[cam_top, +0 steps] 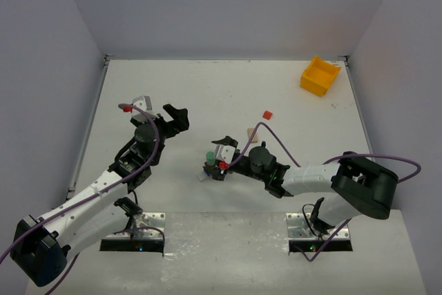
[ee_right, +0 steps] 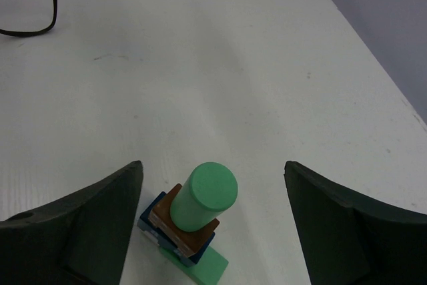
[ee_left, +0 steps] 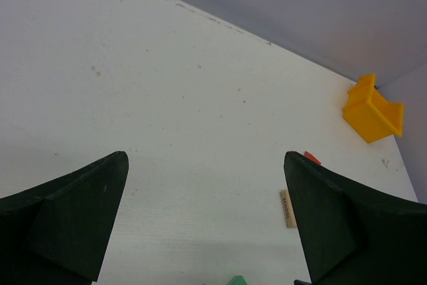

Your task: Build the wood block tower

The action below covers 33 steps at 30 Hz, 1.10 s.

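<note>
Robot lab: walled white table (cam_top: 207, 88), two bolted arms (cam_top: 90, 198).

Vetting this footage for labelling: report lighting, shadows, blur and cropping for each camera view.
Top external: soft, even light, only faint shadows on the table, sharp throughout. Left wrist: table and yellow bin crisp, the near left gripper dark, nearly featureless. Right wrist: wood block tower slightly soft up close, its base running to the bottom edge; no glare.
</note>
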Tool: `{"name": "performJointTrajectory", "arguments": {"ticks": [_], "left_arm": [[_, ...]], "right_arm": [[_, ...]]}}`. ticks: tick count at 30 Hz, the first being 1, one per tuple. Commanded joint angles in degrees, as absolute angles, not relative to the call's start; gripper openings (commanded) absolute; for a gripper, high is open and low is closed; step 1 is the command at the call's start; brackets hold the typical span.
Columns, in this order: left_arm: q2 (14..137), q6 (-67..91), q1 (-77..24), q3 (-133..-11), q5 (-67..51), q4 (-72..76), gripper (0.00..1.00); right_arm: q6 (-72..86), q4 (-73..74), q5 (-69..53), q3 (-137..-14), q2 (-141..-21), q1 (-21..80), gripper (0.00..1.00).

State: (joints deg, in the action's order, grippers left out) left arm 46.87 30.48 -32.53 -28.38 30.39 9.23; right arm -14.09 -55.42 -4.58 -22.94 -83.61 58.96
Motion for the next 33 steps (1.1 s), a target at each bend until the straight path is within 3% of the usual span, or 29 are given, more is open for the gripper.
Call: {"name": "performJointTrajectory", "arguments": {"ticks": [1,12,21,26,33], "left_arm": [[46.06,30.5,-32.43,-28.56,29.62,12.3,1.0],[45.11,30.43,-32.43,-28.72,29.51,11.32,1.0],[45.37,30.32,-32.43,-28.81,29.17,10.84,1.0],[45.89,30.23,-32.43,-29.09,29.43,10.46,1.0],[46.29,29.94,-32.43,-29.03,30.29,10.66,1.0]], "right_arm": [[-13.54,-57.14,-4.3,-23.82,-80.79,58.71,0.99],[-5.48,-42.41,-2.83,-26.16,-66.84,58.71,0.99],[6.33,-29.19,30.06,-30.28,-61.02,54.98,0.99],[23.4,-8.78,20.09,-36.13,-62.14,39.9,0.99],[27.71,-0.59,12.56,-42.09,-72.96,28.61,0.99]]}}
